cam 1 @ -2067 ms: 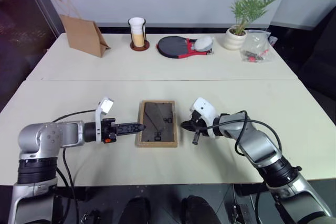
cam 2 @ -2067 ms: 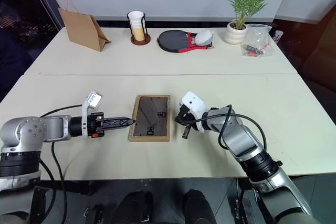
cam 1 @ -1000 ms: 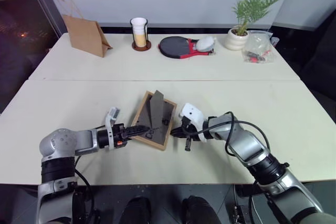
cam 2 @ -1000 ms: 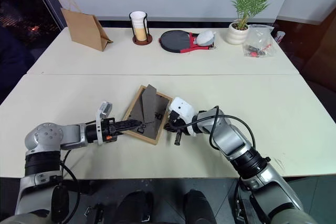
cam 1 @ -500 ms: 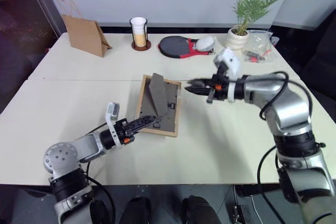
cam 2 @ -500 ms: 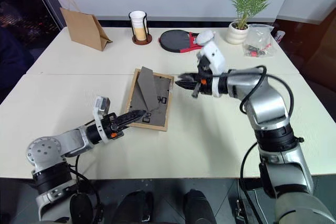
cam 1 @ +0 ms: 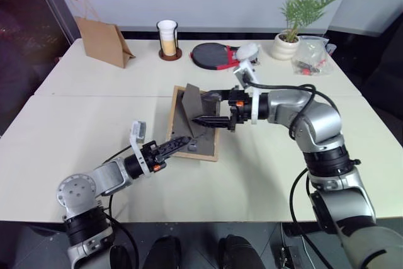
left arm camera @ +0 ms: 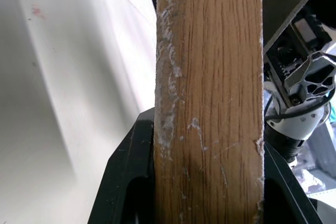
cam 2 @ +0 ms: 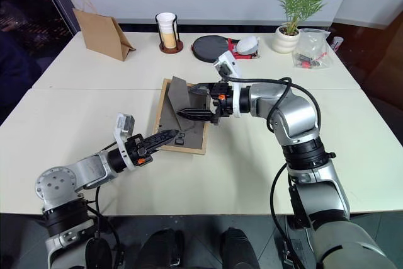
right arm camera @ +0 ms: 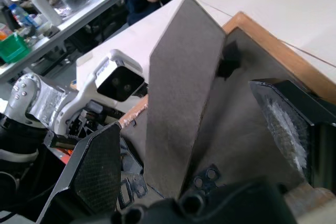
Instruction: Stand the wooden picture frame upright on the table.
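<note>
The wooden picture frame [cam 1: 200, 131] is tilted up off the table [cam 1: 75, 124], with its dark back towards me and its fold-out stand [cam 1: 189, 108] swung out. My left gripper [cam 1: 182, 143] is shut on the frame's near edge; in the left wrist view its black fingers [left arm camera: 126, 182] clamp the light-wood rim [left arm camera: 210, 77]. My right gripper [cam 1: 208, 108] reaches in from the right, open, with one finger on each side of the stand [right arm camera: 181, 93]. Its fingers [right arm camera: 97, 166] do not press on the stand.
Along the far side of the table stand a brown paper bag [cam 1: 101, 42], a cup in a holder [cam 1: 167, 39], a table tennis paddle [cam 1: 214, 55], a potted plant [cam 1: 286, 36] and a plastic bag [cam 1: 308, 55]. A seam [cam 1: 94, 96] crosses the tabletop.
My right gripper has risen from the table beside the frame, opened, and come in around the stand. The left gripper has tilted and turned the frame upward.
</note>
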Available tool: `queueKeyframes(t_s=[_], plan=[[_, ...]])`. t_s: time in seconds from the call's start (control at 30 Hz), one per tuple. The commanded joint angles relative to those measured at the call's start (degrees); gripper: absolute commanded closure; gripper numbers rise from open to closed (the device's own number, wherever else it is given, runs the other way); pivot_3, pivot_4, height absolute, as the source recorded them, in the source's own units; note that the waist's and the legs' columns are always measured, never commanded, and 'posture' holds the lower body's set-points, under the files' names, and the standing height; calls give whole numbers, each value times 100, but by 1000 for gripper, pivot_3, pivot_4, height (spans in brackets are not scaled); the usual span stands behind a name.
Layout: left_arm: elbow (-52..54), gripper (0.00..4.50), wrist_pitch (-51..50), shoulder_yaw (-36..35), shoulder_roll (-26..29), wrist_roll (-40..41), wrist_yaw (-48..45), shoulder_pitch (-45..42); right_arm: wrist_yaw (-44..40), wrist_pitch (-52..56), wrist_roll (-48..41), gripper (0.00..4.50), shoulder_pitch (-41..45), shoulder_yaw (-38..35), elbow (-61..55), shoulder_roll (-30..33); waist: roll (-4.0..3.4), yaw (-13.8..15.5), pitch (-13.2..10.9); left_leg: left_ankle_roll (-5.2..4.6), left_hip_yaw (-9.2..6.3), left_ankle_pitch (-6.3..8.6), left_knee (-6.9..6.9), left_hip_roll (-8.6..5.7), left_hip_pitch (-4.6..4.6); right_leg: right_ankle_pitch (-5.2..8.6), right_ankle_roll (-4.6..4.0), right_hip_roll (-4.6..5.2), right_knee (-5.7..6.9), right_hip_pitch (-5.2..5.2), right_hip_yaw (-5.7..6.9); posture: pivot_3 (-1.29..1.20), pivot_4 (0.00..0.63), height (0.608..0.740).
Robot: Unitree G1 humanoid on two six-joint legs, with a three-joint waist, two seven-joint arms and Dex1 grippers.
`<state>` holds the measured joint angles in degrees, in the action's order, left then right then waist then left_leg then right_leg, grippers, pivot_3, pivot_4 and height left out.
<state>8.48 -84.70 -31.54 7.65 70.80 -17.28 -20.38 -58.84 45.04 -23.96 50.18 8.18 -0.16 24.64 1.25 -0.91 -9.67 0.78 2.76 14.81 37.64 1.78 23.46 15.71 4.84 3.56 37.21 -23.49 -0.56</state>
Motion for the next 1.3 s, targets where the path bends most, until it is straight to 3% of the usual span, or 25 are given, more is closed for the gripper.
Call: queueKeyframes(t_s=[0.03, 0.43, 0.6, 0.77, 0.93, 1.07, 1.13, 1.2, 1.3], plan=[[36, 3443, 245, 102, 61, 266, 43, 23, -80, -67, -244, 16, 190, -115, -245, -32, 0, 2, 0, 0, 0, 0, -4, 0, 0, 0, 0, 0, -1, -2, 0, 0, 150, 740], [-245, 3443, 756, 335, 153, 697, 544, -69, 116, 548, -911, 16, -194, -392, -1572, 407, 0, 14, 0, 3, 2, -1, -38, -4, 1, 0, -1, 7, -24, -9, -1, 0, 150, 740], [-150, 3443, 862, 486, 217, 1067, 728, -55, 291, 25, -332, 16, -292, -115, -1510, 671, 0, -1, 0, 3, 2, -2, -40, -3, 1, 1, -2, 7, -23, -12, -2, 0, 150, 740], [43, 3443, 1022, 674, 376, 1694, 1033, -5, 637, -2393, 1781, 16, -370, 591, -488, 1580, 1, 36, 0, 3, 7, -2, -39, -7, 1, 3, -5, 6, -25, -12, -5, 0, 150, 740], [201, 3443, 1344, 900, 656, 2563, 1519, 225, 727, -4969, 2657, 16, -453, 565, 456, 2136, 1, 7, -2, 0, 16, -1, -39, -13, 2, 2, -2, 8, -41, -7, -12, 0, 150, 740], [306, 3443, 1754, 1154, 813, 3225, 1913, 476, 1926, -7363, 3875, 16, -210, 808, 1566, 1975, 0, -30, -3, 7, 22, -6, -41, -3, -6, 1, 0, -5, -37, -7, -18, 0, 150, 740], [363, 3443, 2006, 1271, 852, 3508, 2086, 618, 2928, -8295, 4634, 16, -89, 884, 1972, 1762, 1, -34, -3, 16, 22, -11, -41, 1, -10, 1, 0, -12, -31, -7, -20, 0, 150, 740], [408, 3443, 2224, 1383, 909, 3726, 2208, 732, 3857, -8991, 5361, 16, -16, 952, 2203, 1582, 2, -11, -4, 25, 22, -16, -40, 1, -12, 2, -2, -15, -23, -8, -22, 0, 150, 740], [441, 3443, 2436, 1516, 1010, 3918, 2303, 821, 4534, -9473, 5938, 16, 27, 1037, 2379, 1430, 2, 7, -4, 62, 19, -38, -37, -1, -12, 2, -3, -18, -19, -6, -22, 0, 150, 740]])
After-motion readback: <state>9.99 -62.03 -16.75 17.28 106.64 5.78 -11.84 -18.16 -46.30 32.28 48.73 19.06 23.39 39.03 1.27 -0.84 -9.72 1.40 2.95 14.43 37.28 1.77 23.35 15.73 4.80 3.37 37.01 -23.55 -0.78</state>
